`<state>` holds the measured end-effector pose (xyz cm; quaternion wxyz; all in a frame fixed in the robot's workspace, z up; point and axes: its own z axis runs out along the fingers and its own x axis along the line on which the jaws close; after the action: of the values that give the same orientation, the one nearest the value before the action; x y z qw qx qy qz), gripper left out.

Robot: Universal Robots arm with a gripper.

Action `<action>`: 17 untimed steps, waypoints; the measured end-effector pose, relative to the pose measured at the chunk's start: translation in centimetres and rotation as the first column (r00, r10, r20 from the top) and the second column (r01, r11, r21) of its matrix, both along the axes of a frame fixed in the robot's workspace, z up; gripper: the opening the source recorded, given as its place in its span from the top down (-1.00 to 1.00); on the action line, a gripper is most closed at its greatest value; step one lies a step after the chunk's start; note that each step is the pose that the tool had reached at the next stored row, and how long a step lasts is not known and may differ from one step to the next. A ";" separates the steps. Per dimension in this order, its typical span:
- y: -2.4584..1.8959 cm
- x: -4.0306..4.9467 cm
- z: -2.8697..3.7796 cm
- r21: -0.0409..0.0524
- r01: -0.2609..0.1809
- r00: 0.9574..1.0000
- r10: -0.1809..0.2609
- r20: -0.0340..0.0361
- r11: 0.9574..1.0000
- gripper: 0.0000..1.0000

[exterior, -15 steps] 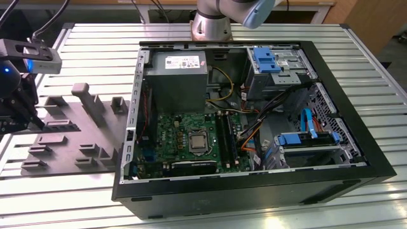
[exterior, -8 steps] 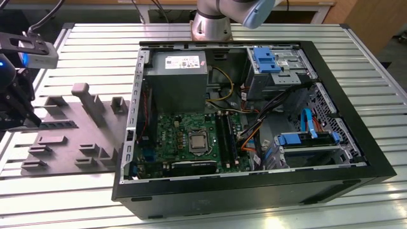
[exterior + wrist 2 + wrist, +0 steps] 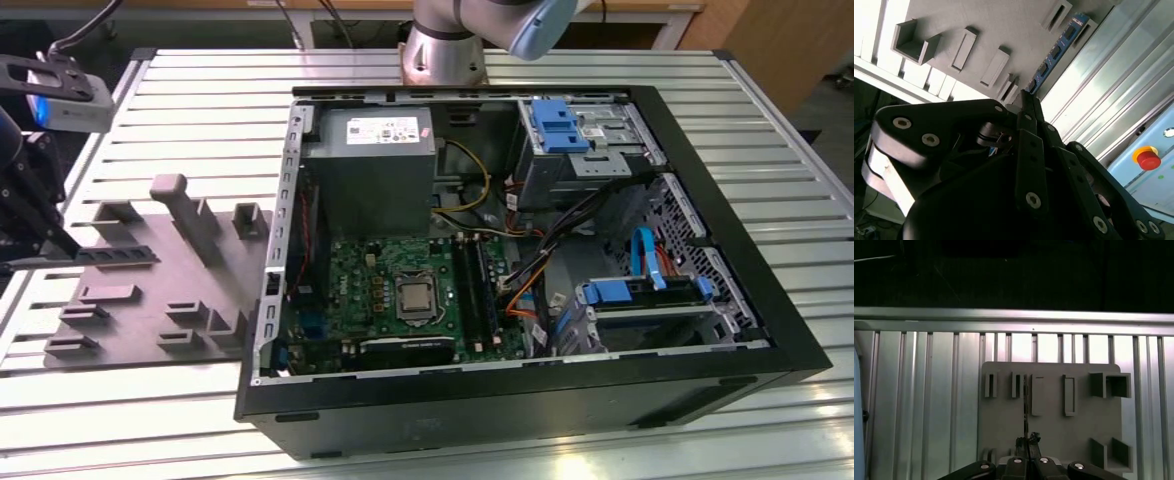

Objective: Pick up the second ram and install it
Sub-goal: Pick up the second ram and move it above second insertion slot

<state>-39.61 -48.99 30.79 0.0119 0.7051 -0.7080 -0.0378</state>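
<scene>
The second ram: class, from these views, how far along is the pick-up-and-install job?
Done: the computer case lies open, and the gripper is at the grey fixture plate. In hand: the gripper holds one end of the second ram, which is lifted in the air above that plate. Left: carrying the ram to the case and seating it in the motherboard slots.

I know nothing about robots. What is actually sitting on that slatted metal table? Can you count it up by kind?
Computer case, lid off: 1
Grey plate with raised blocks: 1
Memory stick held by the gripper above that plate: 1
Total on the table: 2
</scene>
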 end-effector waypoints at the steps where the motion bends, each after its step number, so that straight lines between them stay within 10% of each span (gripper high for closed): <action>1: 0.00 0.00 0.14 0.000 0.000 1.000 0.000 0.000 1.000 0.76; 17: 0.02 0.00 3.44 0.015 0.000 1.000 0.000 0.001 1.000 0.76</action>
<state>-39.61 -48.97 34.23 0.0062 0.7052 -0.7077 -0.0428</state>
